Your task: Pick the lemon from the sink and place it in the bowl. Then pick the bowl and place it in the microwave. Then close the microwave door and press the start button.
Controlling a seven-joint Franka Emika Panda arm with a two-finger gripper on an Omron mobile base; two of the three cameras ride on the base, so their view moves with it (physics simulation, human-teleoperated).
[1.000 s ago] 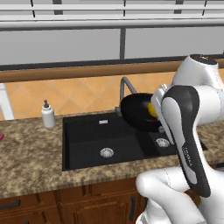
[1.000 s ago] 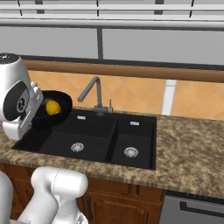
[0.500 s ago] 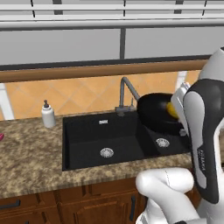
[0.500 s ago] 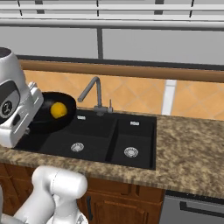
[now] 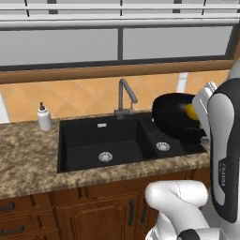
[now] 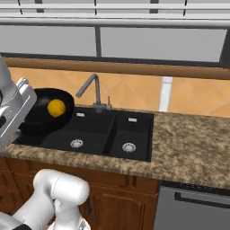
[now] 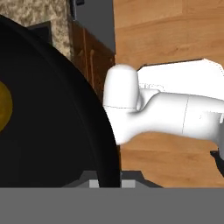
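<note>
Hand view, gripper (image 7: 108,183): jaws closed on the rim of the bowl (image 7: 52,131).
Bowl: held in the air, tilted, over the right end of the sink (image 5: 93,140), beside the arm.
Lemon (image 6: 56,108): lying inside the bowl, toward its arm side.
Sink: two black basins, silver drains.
Faucet (image 5: 125,96): behind the sink, at the divider.
Soap bottle (image 5: 44,117): on the counter (image 5: 23,159), left of the sink.

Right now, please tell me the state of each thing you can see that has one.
bowl: lifted above the sink, tilted, held by its rim
lemon: lying inside the bowl
gripper: jaws shut on the bowl's rim
sink: both basins empty
faucet: no water running
</note>
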